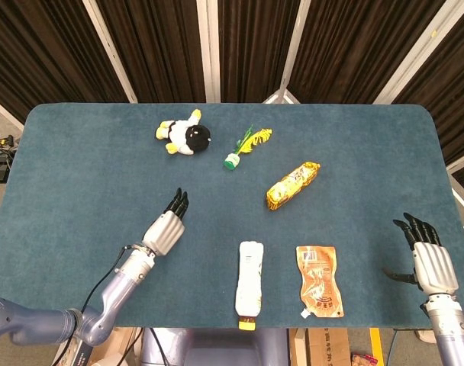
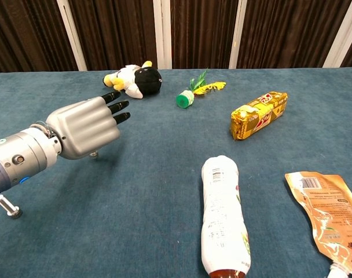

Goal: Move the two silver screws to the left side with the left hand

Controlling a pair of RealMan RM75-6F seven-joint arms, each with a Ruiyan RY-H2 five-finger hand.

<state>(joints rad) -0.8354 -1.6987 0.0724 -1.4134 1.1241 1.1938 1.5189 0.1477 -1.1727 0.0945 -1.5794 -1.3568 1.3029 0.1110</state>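
My left hand (image 1: 165, 229) (image 2: 86, 127) hovers over the table's left-front area with its dark fingers stretched forward. A silver screw (image 2: 94, 154) pokes out beneath its palm, pinched from below; most of it is hidden. A second silver screw (image 2: 8, 207) lies on the cloth at the near left, apart from the hand. Neither screw can be made out in the head view. At the table's right front edge, my right hand (image 1: 424, 255) hovers with its fingers spread and holds nothing.
A plush toy (image 1: 186, 135) and a green-capped yellow item (image 1: 243, 146) lie at the back. A yellow snack pack (image 1: 292, 184) sits right of centre. A white bottle (image 2: 223, 215) and an orange pouch (image 2: 326, 215) lie at the front.
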